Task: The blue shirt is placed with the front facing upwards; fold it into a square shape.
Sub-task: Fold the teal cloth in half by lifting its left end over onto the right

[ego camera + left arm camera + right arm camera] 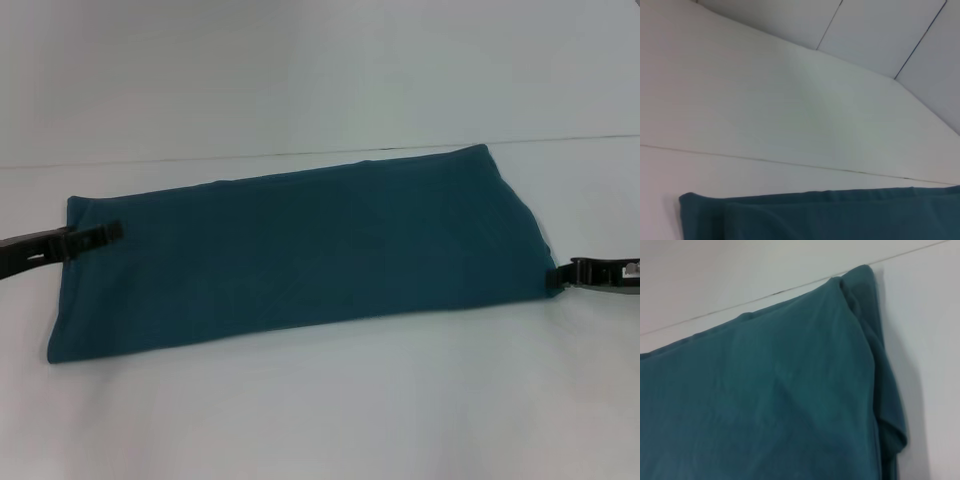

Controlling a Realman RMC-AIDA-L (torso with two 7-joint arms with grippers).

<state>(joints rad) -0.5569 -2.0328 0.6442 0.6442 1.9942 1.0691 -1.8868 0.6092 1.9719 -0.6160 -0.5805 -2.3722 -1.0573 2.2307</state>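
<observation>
The blue shirt (300,255) lies on the white table as a long, plain teal band running left to right, with no lettering showing. My left gripper (105,234) reaches in low from the left and lies across the band's left end, shut on the cloth there. My right gripper (556,277) comes in from the right, its tip touching the band's right edge near the front corner. The left wrist view shows the shirt's (840,215) layered far edge. In the right wrist view the shirt (765,400) shows a bunched, folded side edge.
The white table (320,410) extends in front of the shirt and behind it up to a thin seam line (300,153). Pale wall panels (880,35) rise beyond the table's far edge.
</observation>
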